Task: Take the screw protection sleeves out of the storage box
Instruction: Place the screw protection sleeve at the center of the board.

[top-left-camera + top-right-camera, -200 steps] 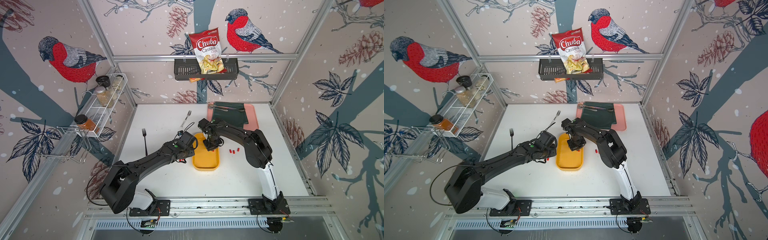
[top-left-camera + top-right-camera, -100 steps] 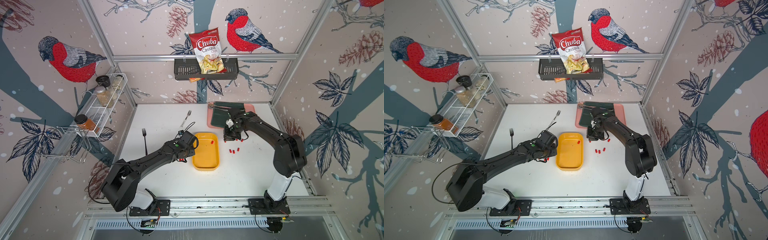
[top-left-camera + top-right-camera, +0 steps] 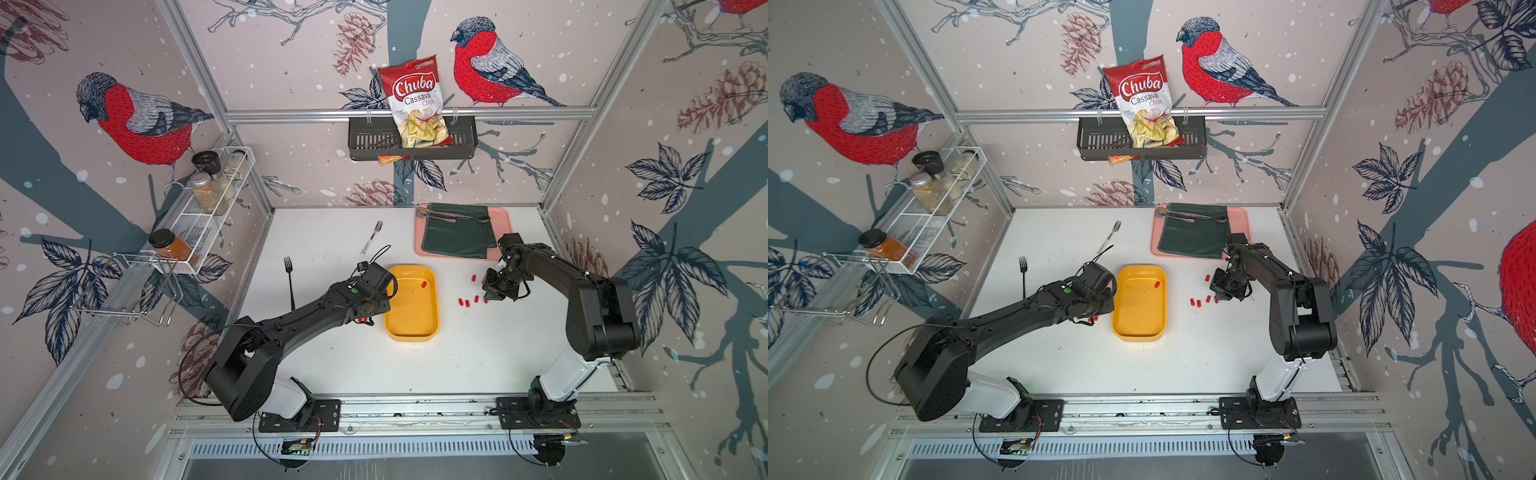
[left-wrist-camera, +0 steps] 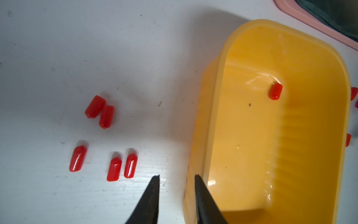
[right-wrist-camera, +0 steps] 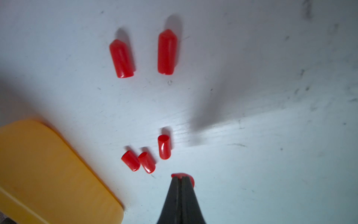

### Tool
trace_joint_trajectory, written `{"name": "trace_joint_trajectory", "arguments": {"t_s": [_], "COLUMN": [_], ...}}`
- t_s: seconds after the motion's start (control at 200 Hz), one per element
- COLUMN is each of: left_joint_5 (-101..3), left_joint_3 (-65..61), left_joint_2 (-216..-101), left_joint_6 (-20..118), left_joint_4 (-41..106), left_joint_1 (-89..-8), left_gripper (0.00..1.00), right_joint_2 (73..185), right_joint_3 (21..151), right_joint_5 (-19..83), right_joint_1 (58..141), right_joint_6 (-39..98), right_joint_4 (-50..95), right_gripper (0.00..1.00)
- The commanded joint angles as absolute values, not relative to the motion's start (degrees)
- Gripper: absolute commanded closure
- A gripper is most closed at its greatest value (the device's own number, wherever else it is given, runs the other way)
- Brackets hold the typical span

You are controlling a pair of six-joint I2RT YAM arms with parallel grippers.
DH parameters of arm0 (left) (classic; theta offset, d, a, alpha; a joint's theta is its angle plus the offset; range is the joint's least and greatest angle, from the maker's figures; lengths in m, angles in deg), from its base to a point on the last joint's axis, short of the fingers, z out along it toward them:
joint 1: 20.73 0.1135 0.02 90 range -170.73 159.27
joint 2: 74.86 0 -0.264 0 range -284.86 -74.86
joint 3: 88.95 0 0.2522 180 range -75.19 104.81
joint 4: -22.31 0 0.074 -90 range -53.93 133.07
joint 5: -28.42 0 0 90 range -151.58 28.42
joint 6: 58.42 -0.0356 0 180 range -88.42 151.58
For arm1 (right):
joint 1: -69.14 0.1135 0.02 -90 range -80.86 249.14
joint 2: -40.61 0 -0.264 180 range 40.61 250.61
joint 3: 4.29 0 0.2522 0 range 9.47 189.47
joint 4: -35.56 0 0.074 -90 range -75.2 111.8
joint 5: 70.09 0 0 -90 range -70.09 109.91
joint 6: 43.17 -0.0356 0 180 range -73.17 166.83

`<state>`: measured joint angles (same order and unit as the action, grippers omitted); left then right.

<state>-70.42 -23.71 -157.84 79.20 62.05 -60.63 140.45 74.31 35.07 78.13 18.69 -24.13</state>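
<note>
**Desk:** Where are the screw protection sleeves (image 3: 467, 304) in this frame?

**Photographer:** Mostly out on the white table (image 3: 478, 353). In both top views a loose cluster lies at 3 o'clock of the yellow storage box (image 3: 411, 328). The left wrist camera shows five more sleeves (image 4: 114, 168) on the table just beside the box's opposite long wall, at 9 o'clock. A lone sleeve (image 3: 423, 284) lies inside the box, toward its 1 o'clock corner.

**Desk:** And the claws?

**Photographer:** The right gripper (image 5: 181, 178) is low over the cluster at 3 o'clock, its tips pressed together on a red sleeve (image 5: 190, 180). The left gripper (image 4: 176, 176), at 9 o'clock just beside the box's rim, stands slightly spread and pinches nothing. A pink tray (image 3: 503, 220) bearing a dark green cloth (image 3: 457, 237) sits at 1 o'clock.
</note>
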Motion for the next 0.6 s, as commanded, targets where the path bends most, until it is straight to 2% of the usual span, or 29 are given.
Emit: {"name": "trace_joint_trajectory", "arguments": {"t_s": [0.0, 0.155, 0.265, 0.54, 0.595], "left_joint_5": [-70.0, -70.0, -70.0, -69.8, -69.6], "left_joint_3": [-23.1, -22.9, -22.7, -22.6, -22.6], "left_joint_2": [-158.1, -158.2, -158.4, -158.4, -158.3], "left_joint_6": [79.0, 79.0, 78.9, 78.6, 78.7], "left_joint_4": [61.8, 61.8, 61.9, 62.0, 62.0], "left_joint_1": [-60.5, -60.5, -60.5, -60.5, -60.6], "left_gripper": [0.67, 0.67, 0.67, 0.67, 0.67], "right_joint_2": [141.7, 143.4, 144.1, 144.2, 143.3], "right_joint_3": [73.7, 73.7, 73.7, 75.3, 75.8], "right_joint_5": [33.4, 32.3, 32.3, 31.5, 31.3], "right_joint_1": [77.8, 77.3, 76.6, 76.3, 76.3], "right_joint_6": [20.3, 19.9, 19.3, 19.2, 19.1], "right_joint_4": [-22.5, -21.8, -21.0, -22.3, -22.7], "right_gripper": [1.0, 1.0, 0.96, 0.7, 0.68]}}
